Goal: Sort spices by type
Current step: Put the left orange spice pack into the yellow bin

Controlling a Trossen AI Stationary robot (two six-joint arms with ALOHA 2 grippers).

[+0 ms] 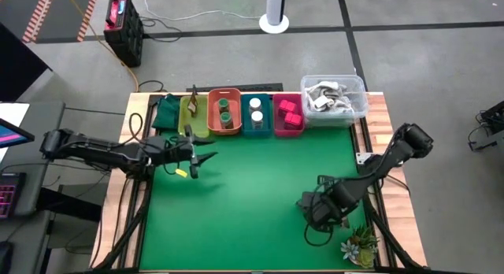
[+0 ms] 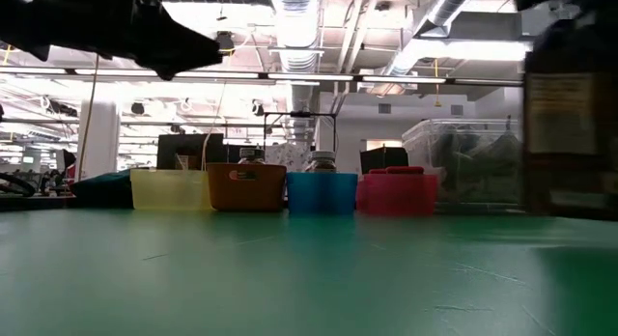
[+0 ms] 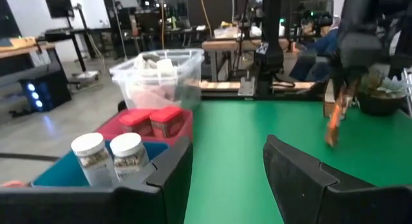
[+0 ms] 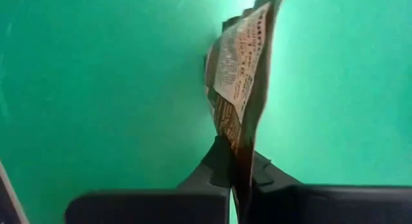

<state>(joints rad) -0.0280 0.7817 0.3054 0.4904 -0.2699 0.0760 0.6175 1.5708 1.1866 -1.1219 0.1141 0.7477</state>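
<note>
grey floor [image 1: 409, 61], ceiling pipes [image 2: 299, 17]

The middle of the green-covered table [image 1: 260, 187] lies bare, giving open passage between the two arms. Along its far edge stands a row of bins: yellow [image 1: 194, 115], orange [image 1: 224, 111], blue [image 1: 256, 115], pink [image 1: 289, 115] and a clear plastic tub [image 1: 335, 98]. A small green spiky plant [image 1: 360, 244] occupies the near right corner, beside the right gripper [image 1: 316, 212].

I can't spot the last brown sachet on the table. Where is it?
The brown sachet hangs pinched in the right gripper, above the green mat at its right near side, close to the small plant.
</note>
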